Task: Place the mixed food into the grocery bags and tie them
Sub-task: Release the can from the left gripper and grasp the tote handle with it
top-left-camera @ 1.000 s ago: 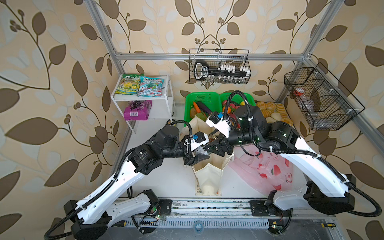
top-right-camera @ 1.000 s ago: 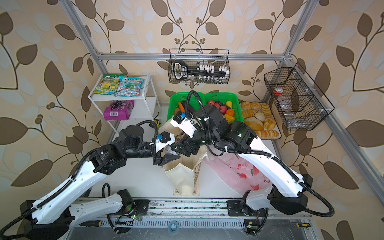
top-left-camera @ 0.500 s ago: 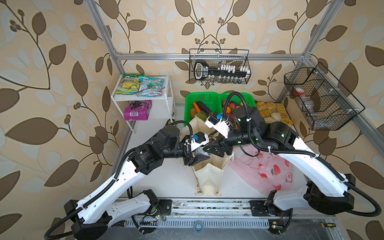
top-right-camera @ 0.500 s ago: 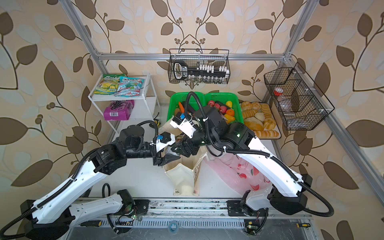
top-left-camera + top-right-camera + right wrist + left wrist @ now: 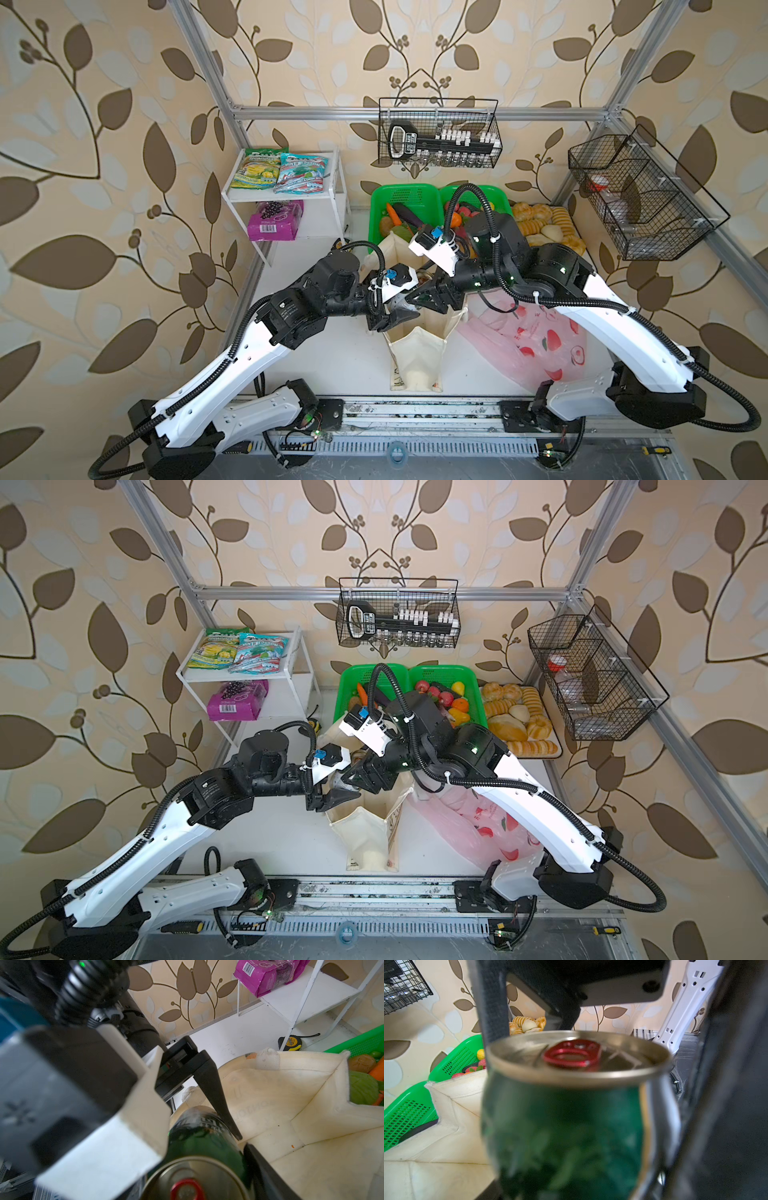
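Can [image 5: 560, 1126] gripped in left claw [image 5: 409, 312] above tote [image 5: 415, 361] mouth, right claw [image 5: 417, 300] flanking its top, closure unclear.

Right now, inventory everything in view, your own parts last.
canvas tote: one, cream, table centre
small can: one, green, red tab, held above the tote
plastic bag: one, pink, right of tote
purple packet: one, lower shelf
yellow-green packet: one, top shelf
teal packet: one, top shelf
crates: two, green, back, with produce
bread rolls: many, tan, back right
wire baskets: two, black, on the frame
tape measure: one, yellow-black, by shelf leg
left gripper: black, shut on the small can
right gripper: black, at the can's top, grip unclear
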`<action>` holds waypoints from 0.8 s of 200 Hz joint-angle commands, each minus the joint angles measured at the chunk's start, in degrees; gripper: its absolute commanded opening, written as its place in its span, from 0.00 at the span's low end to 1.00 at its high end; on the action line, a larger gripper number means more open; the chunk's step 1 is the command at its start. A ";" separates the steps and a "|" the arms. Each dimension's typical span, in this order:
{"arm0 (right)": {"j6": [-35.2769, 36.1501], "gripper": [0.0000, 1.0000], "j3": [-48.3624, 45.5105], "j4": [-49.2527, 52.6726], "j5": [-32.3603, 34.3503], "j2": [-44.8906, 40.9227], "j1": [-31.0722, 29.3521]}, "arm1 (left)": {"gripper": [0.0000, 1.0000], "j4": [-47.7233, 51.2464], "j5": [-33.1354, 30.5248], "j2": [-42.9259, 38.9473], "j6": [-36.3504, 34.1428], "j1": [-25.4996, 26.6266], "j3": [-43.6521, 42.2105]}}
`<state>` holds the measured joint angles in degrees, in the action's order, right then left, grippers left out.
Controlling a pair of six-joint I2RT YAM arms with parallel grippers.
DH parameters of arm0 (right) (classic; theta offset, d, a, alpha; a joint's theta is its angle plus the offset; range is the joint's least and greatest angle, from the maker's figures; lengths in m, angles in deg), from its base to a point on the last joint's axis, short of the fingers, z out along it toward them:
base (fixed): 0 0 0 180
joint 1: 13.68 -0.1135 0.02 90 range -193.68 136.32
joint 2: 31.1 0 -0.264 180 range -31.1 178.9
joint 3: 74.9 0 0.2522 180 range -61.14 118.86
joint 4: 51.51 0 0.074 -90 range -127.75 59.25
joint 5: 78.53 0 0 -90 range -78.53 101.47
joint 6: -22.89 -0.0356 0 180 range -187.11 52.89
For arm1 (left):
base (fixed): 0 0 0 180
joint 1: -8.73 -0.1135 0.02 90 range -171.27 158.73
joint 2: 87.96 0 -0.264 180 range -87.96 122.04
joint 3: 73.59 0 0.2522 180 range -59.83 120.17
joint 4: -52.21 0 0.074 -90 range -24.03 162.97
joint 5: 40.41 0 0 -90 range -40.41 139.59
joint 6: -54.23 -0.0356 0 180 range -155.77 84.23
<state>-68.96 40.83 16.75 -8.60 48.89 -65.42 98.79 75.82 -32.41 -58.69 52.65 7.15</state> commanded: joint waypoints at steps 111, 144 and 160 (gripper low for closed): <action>-5.10 0.28 -3.09 -3.96 16.73 0.63 2.44 | 0.99 -9.27 -27.42 -9.53 19.56 0.46 -1.51; -6.10 0.25 -3.51 -4.62 21.35 4.57 1.98 | 0.99 7.42 -51.68 -4.89 33.76 -0.61 4.79; -6.29 0.25 -3.80 -5.05 24.69 6.97 1.65 | 0.99 13.29 -50.63 -2.47 40.30 -4.09 5.73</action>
<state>-74.18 37.71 16.19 9.93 53.02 -63.17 100.67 37.53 -38.81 -33.10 52.08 10.41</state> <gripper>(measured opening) 0.644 0.987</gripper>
